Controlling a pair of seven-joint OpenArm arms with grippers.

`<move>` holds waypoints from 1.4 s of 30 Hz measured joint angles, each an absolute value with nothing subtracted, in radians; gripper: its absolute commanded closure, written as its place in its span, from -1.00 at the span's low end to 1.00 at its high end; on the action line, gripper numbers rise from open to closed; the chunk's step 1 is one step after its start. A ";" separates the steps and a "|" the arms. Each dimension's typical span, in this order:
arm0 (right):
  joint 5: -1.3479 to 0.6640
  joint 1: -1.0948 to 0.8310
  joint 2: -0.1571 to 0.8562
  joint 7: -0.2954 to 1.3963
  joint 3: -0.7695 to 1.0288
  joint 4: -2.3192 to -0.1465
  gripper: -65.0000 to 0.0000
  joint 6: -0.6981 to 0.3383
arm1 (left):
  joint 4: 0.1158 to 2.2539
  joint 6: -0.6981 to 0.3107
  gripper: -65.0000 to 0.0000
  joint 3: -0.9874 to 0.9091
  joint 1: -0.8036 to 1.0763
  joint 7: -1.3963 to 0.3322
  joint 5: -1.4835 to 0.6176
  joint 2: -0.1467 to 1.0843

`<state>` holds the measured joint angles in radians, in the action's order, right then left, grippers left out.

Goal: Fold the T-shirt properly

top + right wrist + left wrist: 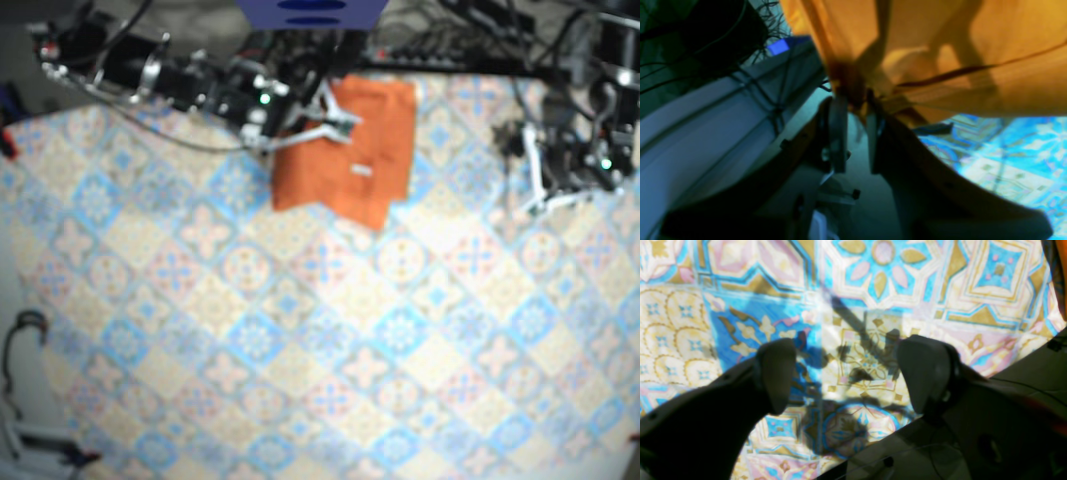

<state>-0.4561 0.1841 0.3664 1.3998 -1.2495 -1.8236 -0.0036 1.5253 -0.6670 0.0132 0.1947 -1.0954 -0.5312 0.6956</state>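
Toward the table's far edge, the right pincer (853, 100) is pressed together on a bunched edge of the orange T-shirt (352, 165). The shirt spreads from this pincer across the patterned tablecloth (300, 340). Well apart from the shirt, the left pincer (843, 373) hovers over the tablecloth, spread wide and empty.

1. Your right arm (190, 80) comes in from 10 o'clock and ends near 12 o'clock.
2. Your right gripper (855, 100) is pinched tight on the shirt (973, 50).
3. Your left arm (575, 160) stands at 2 o'clock.
4. Your left gripper (850, 366) hangs with its jaws spread wide, nothing between its fingers (776, 373).
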 measured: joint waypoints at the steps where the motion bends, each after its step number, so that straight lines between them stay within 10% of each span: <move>1: -0.452 0.187 0.366 1.399 -1.249 -1.824 0.69 -0.004 | 1.525 -0.667 -0.54 0.014 0.195 -1.096 -0.530 0.695; 42: -0.341 0.199 0.363 1.397 -1.194 -1.864 0.75 0.001 | 1.522 -0.666 -0.54 0.014 0.212 -1.089 -0.474 0.693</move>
